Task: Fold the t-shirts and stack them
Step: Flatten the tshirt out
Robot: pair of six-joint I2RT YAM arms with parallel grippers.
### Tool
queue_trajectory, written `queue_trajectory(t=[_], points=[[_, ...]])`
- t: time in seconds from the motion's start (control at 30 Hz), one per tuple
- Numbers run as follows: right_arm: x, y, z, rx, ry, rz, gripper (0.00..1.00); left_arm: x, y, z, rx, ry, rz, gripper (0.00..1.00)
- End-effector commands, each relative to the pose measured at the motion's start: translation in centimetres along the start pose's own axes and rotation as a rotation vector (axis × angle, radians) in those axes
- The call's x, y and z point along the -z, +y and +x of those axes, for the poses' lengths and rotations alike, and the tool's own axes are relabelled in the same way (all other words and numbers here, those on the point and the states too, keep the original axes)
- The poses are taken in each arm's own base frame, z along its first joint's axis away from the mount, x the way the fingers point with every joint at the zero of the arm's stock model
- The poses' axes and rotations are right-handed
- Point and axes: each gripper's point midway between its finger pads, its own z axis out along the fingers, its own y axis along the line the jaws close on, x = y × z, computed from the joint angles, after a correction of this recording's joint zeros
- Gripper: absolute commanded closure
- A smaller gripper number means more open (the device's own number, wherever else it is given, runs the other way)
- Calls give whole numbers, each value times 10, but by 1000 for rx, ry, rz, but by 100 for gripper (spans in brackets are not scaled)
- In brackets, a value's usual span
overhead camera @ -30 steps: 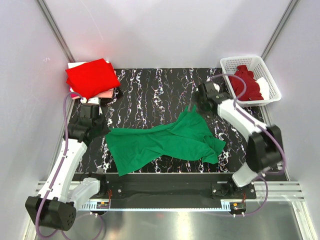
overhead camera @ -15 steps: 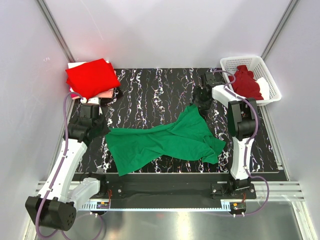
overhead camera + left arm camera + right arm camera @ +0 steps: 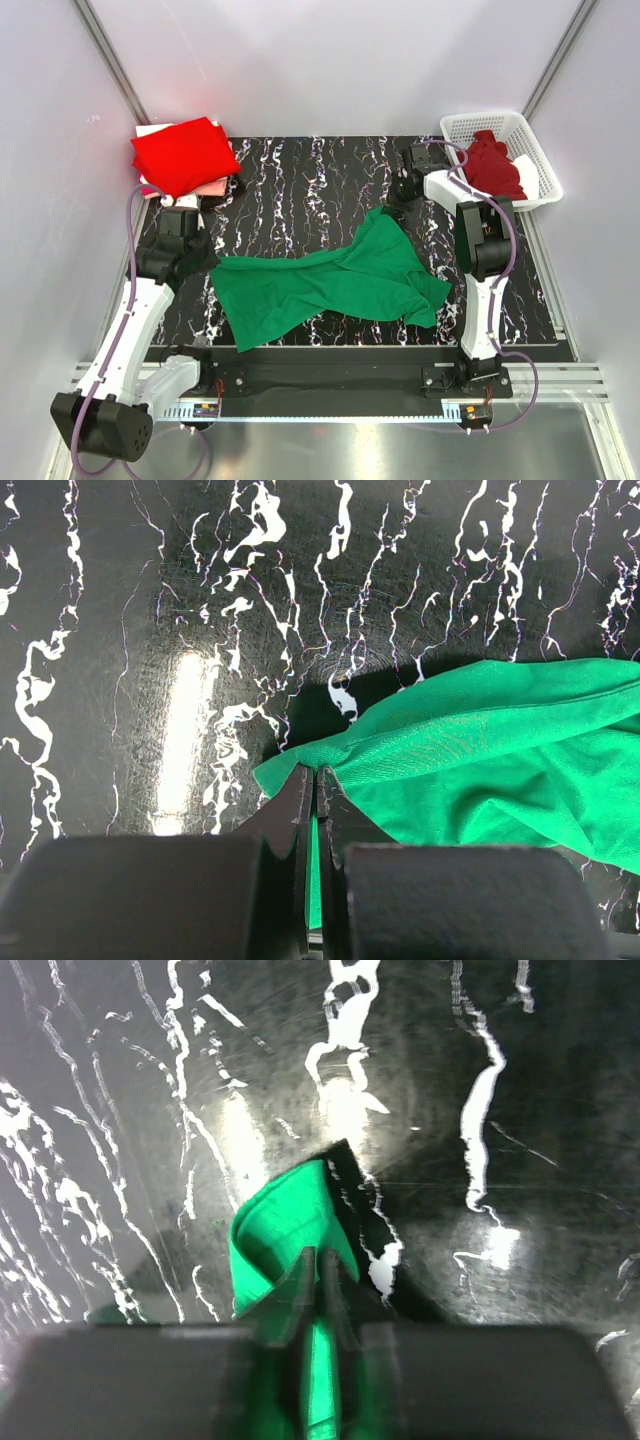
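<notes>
An emerald green t-shirt (image 3: pixel 330 280) lies crumpled and partly spread across the middle of the black marbled table. My left gripper (image 3: pixel 208 260) is shut on its left corner; in the left wrist view the green cloth (image 3: pixel 480 750) runs between the closed left gripper (image 3: pixel 316 772). At the shirt's far right corner my right gripper (image 3: pixel 392 210) is shut on a raised fold of the green cloth (image 3: pixel 275 1230), which shows pinched in the right gripper (image 3: pixel 317 1255). A folded red t-shirt (image 3: pixel 182 155) rests on pale pink and white ones (image 3: pixel 215 187) at the back left. A maroon t-shirt (image 3: pixel 492 165) sits bunched in the basket.
The white lattice basket (image 3: pixel 547 180) stands at the back right corner, just right of the right arm. White walls with metal posts close in the table on three sides. The folded stack lies just behind the left arm's wrist.
The right gripper's jaws have closed on the green shirt's far corner. The right arm swung its elbow in from the right early on. The left arm has not moved.
</notes>
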Motion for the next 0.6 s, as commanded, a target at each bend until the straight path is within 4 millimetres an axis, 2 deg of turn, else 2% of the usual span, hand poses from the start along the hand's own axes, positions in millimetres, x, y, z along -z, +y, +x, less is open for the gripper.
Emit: queue_trajectory(t=[0.0,0.1,0.2,0.27,0.3,0.4,0.43,0.5,0.53,0.57], points=[[8,16,0,15,0,-87,98,1,0,-10,11,-50,3,100],[11,15,4,10,-3,-95,100,1,0,-10,11,-47,1,100],[24,22,-2,15,-34,-121,100,1,0,-10,11,-47,1,100],[44,33,-12,18,-74,-154,100,1,0,-10,11,-46,0,100],[61,43,-19,29,-109,-178,100,0,1,-10,10,-45,-2,100],[92,56,-29,44,-162,-214,100,1,1,-11,15,-47,-3,100],[116,64,-34,56,-201,-232,100,1,2,-11,18,-46,-2,100],[141,70,-37,73,-241,-248,100,4,3,-14,25,-63,-1,100],[168,76,-39,89,-287,-264,100,5,4,-16,32,-71,1,100],[183,79,-40,94,-311,-275,100,7,5,-17,34,-76,4,100]])
